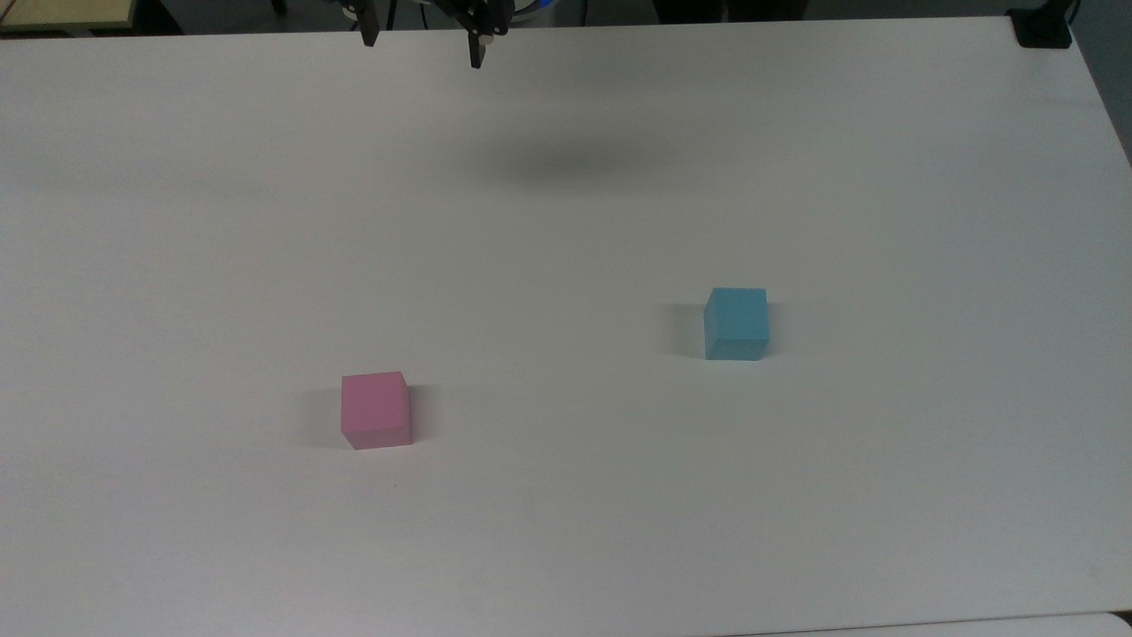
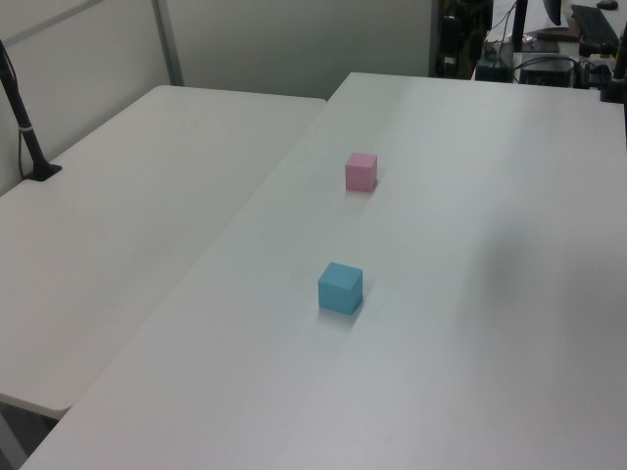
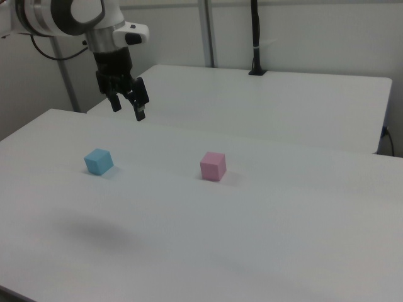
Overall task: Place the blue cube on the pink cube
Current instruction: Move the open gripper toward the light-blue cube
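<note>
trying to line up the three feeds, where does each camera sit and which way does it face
Top view: high, looking down the white table toward the arm's side; the open gripper hangs at the top edge.
Left view: off one short end, looking lengthwise, blue cube nearer than pink cube.
Right view: from the opposite end, the arm and gripper above the blue cube.
All three share both cubes; the side views swap their order.

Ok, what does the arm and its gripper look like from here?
The arm is white and rounded with dark grey joint bands and a black cable behind it. The gripper is black, with two slim, tapered black fingers.
</note>
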Robot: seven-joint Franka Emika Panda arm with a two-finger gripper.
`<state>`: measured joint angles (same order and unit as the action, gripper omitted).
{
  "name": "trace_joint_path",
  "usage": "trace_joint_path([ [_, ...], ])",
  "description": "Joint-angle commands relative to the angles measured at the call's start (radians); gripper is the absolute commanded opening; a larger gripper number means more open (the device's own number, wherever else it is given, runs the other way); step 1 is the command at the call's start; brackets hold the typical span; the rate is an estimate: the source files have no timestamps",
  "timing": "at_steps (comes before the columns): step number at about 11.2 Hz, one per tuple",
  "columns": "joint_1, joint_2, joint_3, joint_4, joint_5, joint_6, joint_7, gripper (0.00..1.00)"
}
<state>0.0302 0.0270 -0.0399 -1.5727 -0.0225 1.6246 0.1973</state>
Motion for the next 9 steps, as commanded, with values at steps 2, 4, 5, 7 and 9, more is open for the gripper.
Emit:
trace_joint_path([
  [2, 0.002, -0.009, -0.014, 0.008, 0.018, -0.043, -0.033, 1.00],
  [4, 0.002, -0.007, -0.014, 0.007, 0.018, -0.043, -0.033, 1.00],
  [5, 0.004, -0.004, -0.014, 0.007, 0.018, -0.042, -0.033, 1.00],
  [7, 0.005, -0.002, -0.011, 0.007, 0.018, -0.042, -0.033, 1.00],
  [9, 0.007, 0.001, -0.011, 0.007, 0.018, -0.037, -0.033, 1.00],
])
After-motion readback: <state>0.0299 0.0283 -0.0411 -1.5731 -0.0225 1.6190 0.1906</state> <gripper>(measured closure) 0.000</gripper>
